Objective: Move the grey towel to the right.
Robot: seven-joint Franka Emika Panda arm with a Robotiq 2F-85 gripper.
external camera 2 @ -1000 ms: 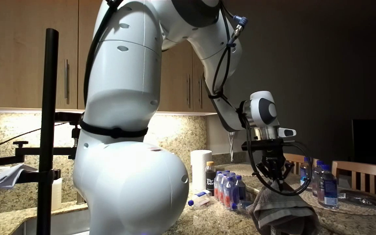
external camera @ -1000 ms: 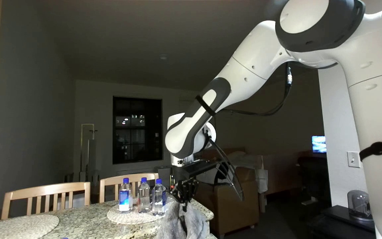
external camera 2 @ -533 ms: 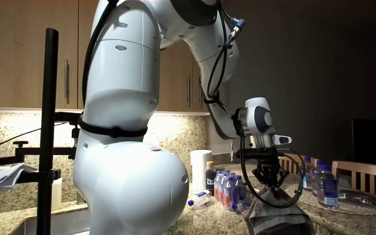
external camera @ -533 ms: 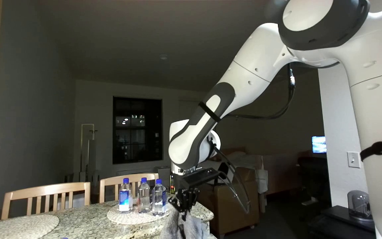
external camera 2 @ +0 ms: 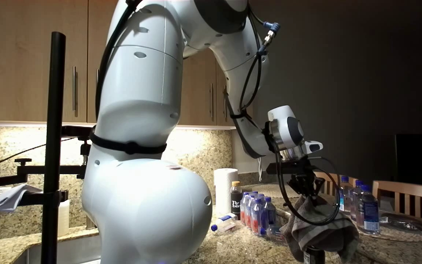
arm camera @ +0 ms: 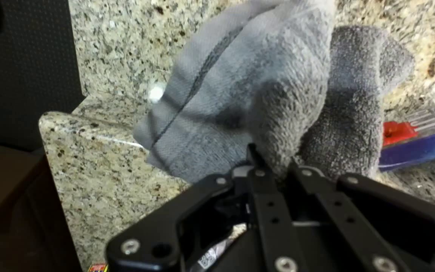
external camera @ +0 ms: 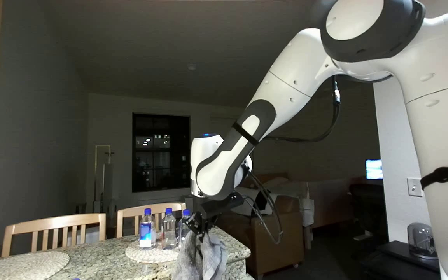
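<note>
1. Granite counter [external camera: 97, 254] runs along the left in an exterior view, wooden chairs [external camera: 55, 223] behind it
2. Three clear bottles [external camera: 168, 233] stand on a woven mat [external camera: 143, 255]
3. Further right, gripper [external camera: 201, 232] pinches the grey towel [external camera: 213, 257], hanging in folds over the counter

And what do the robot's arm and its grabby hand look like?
The Panda arm is smooth, rounded and mostly white, with dark grey panels, black straps, black cables and a small blue light on the wrist. The Robotiq gripper is black and angular, with round silver screws.
</note>
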